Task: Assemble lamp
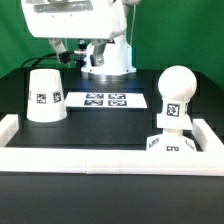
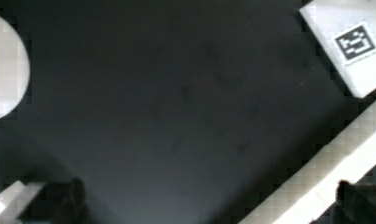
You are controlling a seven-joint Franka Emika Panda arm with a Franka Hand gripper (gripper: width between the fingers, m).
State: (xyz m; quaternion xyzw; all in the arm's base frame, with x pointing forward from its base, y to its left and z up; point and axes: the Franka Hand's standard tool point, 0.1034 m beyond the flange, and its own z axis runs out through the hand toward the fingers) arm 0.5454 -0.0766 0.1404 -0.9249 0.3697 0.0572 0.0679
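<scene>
**A:** Starting with the exterior view: what is laid out?

**B:** A black table [image 1: 110, 125] with a white rim. The shade [image 1: 45, 96] stands mouth-down on the exterior view's left, its narrow end up, so its long axis is vertical. The flat marker board [image 1: 106, 100] lies just beside it, toward the middle. On the exterior view's right the ball-shaped bulb [image 1: 175, 96] already sits upright on the square base [image 1: 172, 145], against the front rim, stem vertical. The gripper [image 1: 78, 51] hangs high over the front, well apart from every part.

**A:** And the wrist view?

**B:** Mostly bare black table. A curved white edge at one side is probably the shade [image 2: 0, 70]; a tagged white corner [image 2: 350, 45] shows opposite, which part I cannot tell. Two dark fingertips [image 2: 60, 196] sit at opposite edges, so the jaws stand wide with nothing between them.

**A:** How should the next step go?

**B:** My judgement: the shade is next. Come down centred over it, grip across its narrow top, keep it vertical, then lower it squarely over the bulb.
</scene>
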